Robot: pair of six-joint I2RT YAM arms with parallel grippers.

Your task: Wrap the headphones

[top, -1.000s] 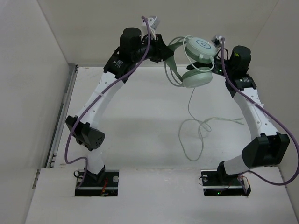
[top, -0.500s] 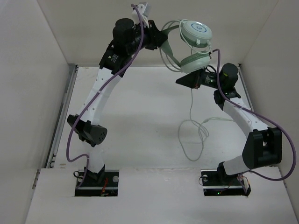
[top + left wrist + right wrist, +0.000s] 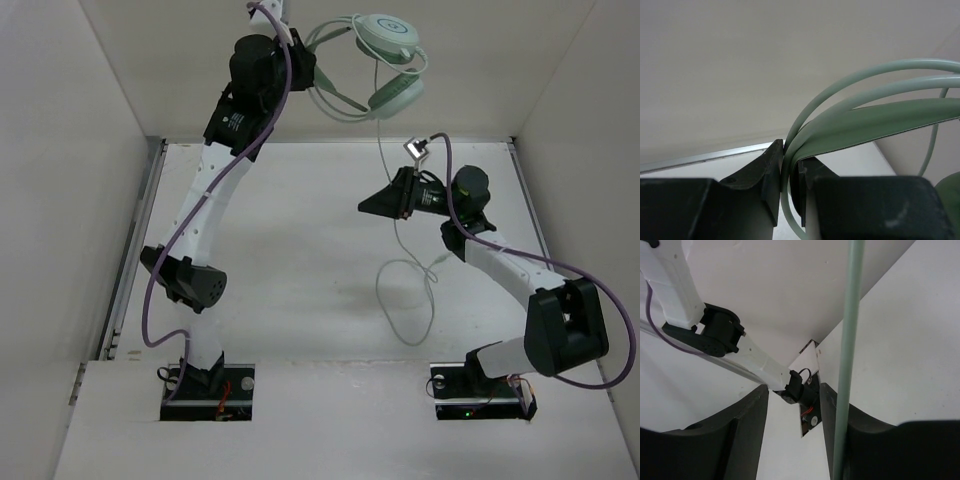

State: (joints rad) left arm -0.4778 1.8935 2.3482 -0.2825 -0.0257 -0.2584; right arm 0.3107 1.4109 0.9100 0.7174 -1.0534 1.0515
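The left pincer (image 3: 788,157) pinches the headphones (image 3: 388,35) by the headband (image 3: 865,125) high above the worktop (image 3: 300,250), the right pincer (image 3: 366,207) gapes empty beside the hanging cable (image 3: 381,150) — wrapping already begun.

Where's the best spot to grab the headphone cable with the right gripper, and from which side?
Likely the straight stretch of cable below the ear cups, approached sideways from the right, jaws straddling it. There it hangs free and vertical; lower it loops on the table.
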